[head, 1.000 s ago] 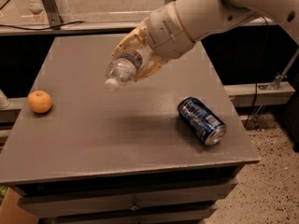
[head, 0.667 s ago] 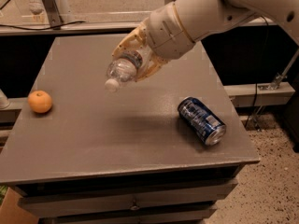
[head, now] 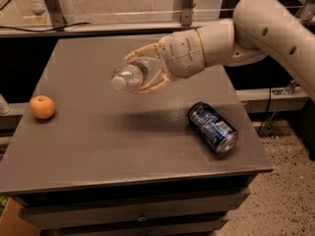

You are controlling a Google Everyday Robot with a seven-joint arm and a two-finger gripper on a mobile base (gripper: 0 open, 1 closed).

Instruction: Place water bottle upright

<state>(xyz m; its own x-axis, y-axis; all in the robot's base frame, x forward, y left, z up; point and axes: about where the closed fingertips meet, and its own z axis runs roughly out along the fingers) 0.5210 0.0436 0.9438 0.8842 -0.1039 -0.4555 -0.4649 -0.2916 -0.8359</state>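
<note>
Water bottle (head: 129,76) levelled in pincer (head: 133,74) over table (head: 118,146), one can (head: 212,127), one orange (head: 42,106)

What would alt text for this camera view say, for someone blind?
A robot's hand grips a clear water bottle sideways in the air above a grey table. On the table sit an orange near the left edge and a blue soda can lying on its side toward the right.

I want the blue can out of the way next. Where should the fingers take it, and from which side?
Take the blue can across its mid-body, from above: it lies on its side on the table, axis running back-left to front-right, so fingers can close on its long curved sides. The gripper is above the table's middle, shut on the water bottle.
</note>
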